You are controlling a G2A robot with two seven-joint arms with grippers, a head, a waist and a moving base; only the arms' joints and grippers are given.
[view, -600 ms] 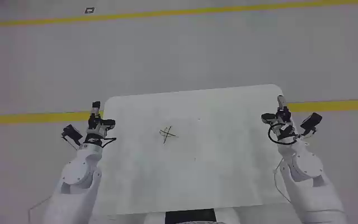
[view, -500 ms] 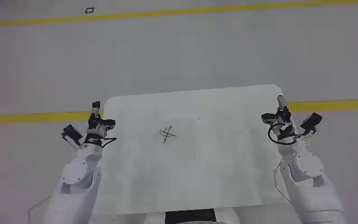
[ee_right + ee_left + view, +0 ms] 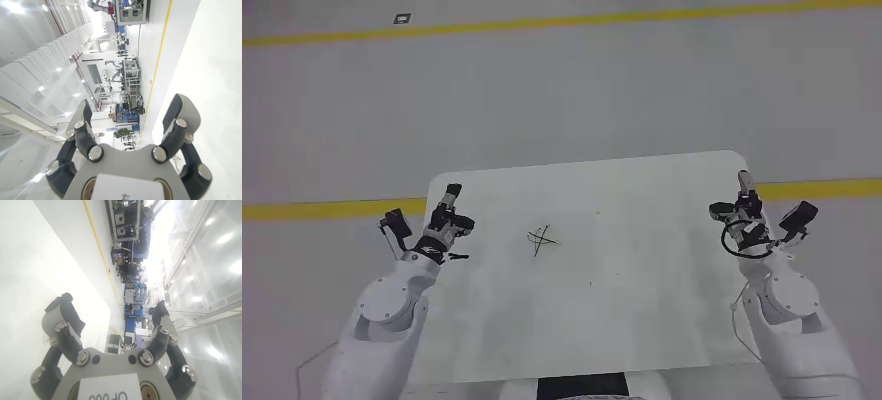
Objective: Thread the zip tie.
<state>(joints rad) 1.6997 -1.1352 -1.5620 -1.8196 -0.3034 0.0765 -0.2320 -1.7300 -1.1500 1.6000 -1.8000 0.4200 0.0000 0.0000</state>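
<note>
Gaping wide and empty, the left gripper [image 3: 113, 302] hangs over the table's [image 3: 642, 300] left edge, centre-left of the top view. The right gripper [image 3: 131, 100], likewise spread and empty, sits centre-right. The zip tie [image 3: 540, 238] lies mid-table between them, well apart from both.

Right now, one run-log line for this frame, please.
zip tie: loose on table, mid | left gripper: open, over table's left edge | right gripper: open, at right edge | threading: not started

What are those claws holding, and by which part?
Nothing. The left claw and the right claw are both open and empty; the zip tie lies on the table.
</note>
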